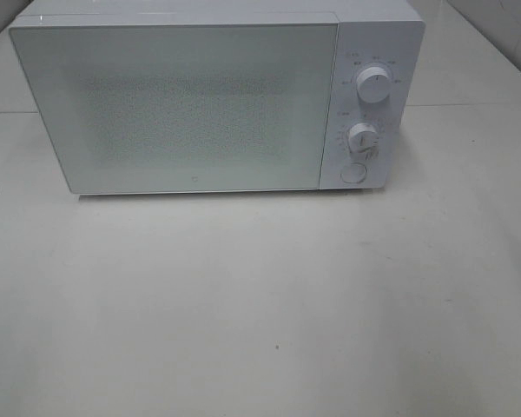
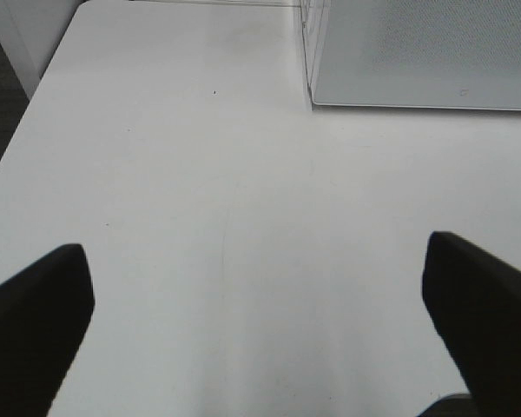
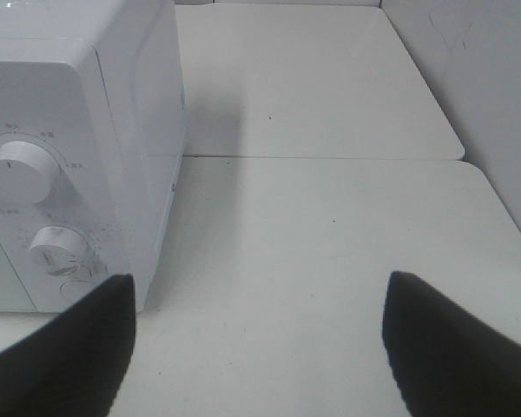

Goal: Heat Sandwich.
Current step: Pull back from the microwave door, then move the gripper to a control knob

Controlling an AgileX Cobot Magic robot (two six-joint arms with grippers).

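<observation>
The sandwich is out of view in every frame. A white microwave (image 1: 208,100) stands at the back of the white table (image 1: 260,304) with its door shut; its two round knobs (image 1: 375,85) and a button sit on the right panel. Neither arm shows in the exterior high view. In the left wrist view my left gripper (image 2: 256,321) stands open over bare table, with the microwave's front corner (image 2: 417,52) ahead. In the right wrist view my right gripper (image 3: 260,339) is open with nothing between its fingers, beside the microwave's control panel (image 3: 43,200).
A seam between two table tops (image 3: 330,158) runs behind the microwave's right side. A grey wall (image 3: 478,78) borders the table on the right. The table's left edge (image 2: 26,130) drops off to a dark floor.
</observation>
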